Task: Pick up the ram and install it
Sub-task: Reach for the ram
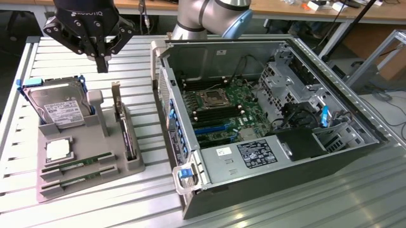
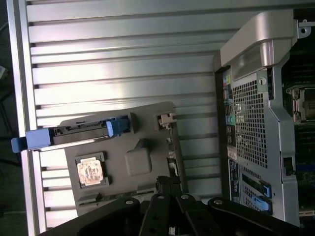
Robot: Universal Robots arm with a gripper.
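Up at 10 o'clock in the exterior view, the gripper (image 1: pixel 101 65) hangs over the table (image 1: pixel 57 54), just past the far end of the tray (image 1: pixel 134 166). The claw is clenched, fingers pressed together, with nothing between them.

The ram (image 1: pixel 79 165) stands on its long edge in its slot at the near end of the tray, around 8 o'clock in that view, with a twin stick (image 1: pixel 75 181) in the next slot toward 6 o'clock. Both look untouched. From the gripper they lie roughly toward 6 o'clock and well apart, with the drive (image 1: pixel 60 107) and the chip (image 1: pixel 57 149) in between. The card (image 1: pixel 123 126) stands on edge along the tray's 3 o'clock side. The case (image 1: pixel 254 190) lies open beside the tray at 3 o'clock, with the board (image 1: pixel 222 111) exposed inside.

So my read: this is the very start of the pick, the approach, with nothing grabbed and nothing installed. A grab here would call for the fingers parted first, then squared across the stick's thin edge, not along its length. The tray's ribs crowd the stick on both sides, so there's little room for a sloppy line-up. It would also need to clear the drive on the way over. From the wrist view I can't make out the sticks well enough to judge alignment.
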